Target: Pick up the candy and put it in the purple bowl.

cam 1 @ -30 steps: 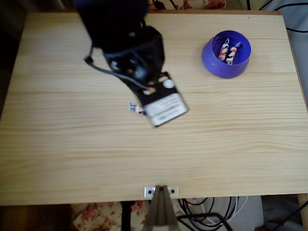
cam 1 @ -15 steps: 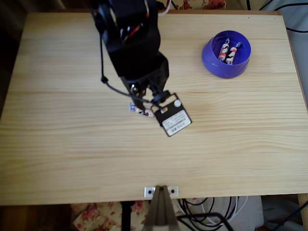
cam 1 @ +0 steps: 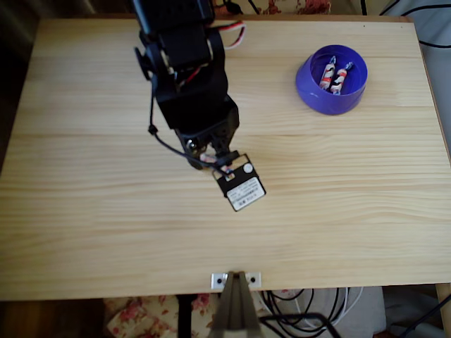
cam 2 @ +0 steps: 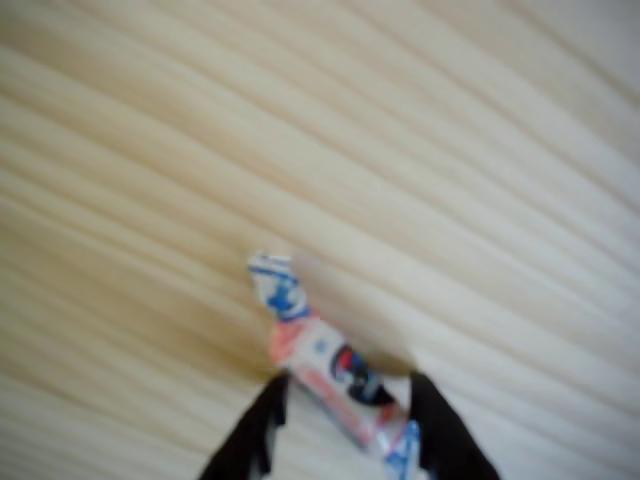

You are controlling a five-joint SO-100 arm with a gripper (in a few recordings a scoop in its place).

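Observation:
In the wrist view the candy [cam 2: 325, 360] lies slantwise on the pale wood, a peach-white wrapper with red and dark marks and blue twisted ends. My gripper [cam 2: 348, 385] is open, with one black fingertip on each side of the sweet's lower half. The right fingertip [cam 2: 440, 430] is close to the lower twisted end. In the overhead view the black arm covers the candy, and my gripper [cam 1: 211, 160] points down at mid-table. The purple bowl [cam 1: 313, 95] stands at the back right, far from the gripper.
Two red-and-white banded sweets [cam 1: 334, 74] lie inside the bowl. A black block with a white label [cam 1: 242, 189] sticks out from the wrist toward the front. A metal bracket [cam 1: 235, 281] sits at the table's front edge.
The arm has swung forward and dropped lower over the candy. The sweet showed beside the gripper in the overhead view before; the arm now covers it.

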